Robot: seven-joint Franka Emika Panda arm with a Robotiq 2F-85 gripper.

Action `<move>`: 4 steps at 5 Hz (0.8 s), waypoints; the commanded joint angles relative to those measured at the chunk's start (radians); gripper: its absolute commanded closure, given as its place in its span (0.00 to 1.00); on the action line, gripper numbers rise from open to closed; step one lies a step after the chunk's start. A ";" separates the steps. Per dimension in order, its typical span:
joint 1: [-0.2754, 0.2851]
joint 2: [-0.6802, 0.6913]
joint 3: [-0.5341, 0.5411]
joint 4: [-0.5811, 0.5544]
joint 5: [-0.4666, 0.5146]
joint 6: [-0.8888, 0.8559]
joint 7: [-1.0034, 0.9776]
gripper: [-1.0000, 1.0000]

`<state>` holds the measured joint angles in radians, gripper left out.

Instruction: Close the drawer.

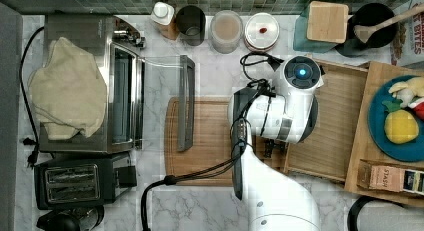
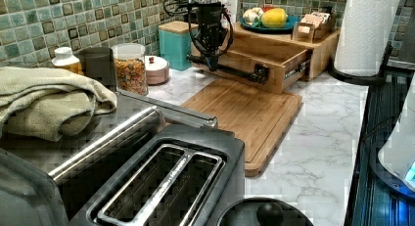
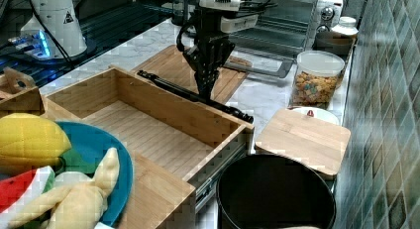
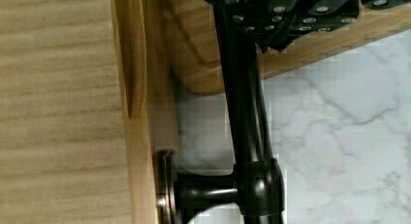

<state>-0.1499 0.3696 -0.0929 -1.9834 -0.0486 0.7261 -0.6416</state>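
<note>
The bamboo drawer [image 1: 330, 126] [image 3: 148, 125] stands pulled out of its bamboo cabinet, its ribbed bottom bare. A black bar handle [image 2: 244, 74] [image 3: 168, 87] [image 4: 247, 112] runs along its front. My gripper [image 2: 213, 65] [image 3: 203, 95] [image 4: 273, 45] points straight down at that handle, near its middle. Its fingers look shut and taper to a tip that rests against the bar on the side away from the drawer front. In the top view the arm's wrist [image 1: 295, 101] covers the gripper and most of the handle.
A wooden cutting board [image 1: 200, 141] [image 2: 249, 113] lies in front of the drawer. The toaster oven's glass door [image 1: 186, 103] hangs open over its far end. Jars [image 1: 226, 30] line the tiled wall. A blue plate of toy fruit [image 1: 380, 136] sits on the cabinet top.
</note>
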 commanded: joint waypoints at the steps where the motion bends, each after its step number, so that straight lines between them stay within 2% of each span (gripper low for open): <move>1: -0.165 0.020 -0.193 0.078 -0.149 0.101 -0.200 1.00; 3: -0.236 0.081 -0.252 0.174 -0.178 0.072 -0.360 1.00; 4: -0.252 0.078 -0.278 0.170 -0.169 0.070 -0.376 1.00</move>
<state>-0.2494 0.4180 -0.2269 -1.9395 -0.1353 0.7764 -0.9312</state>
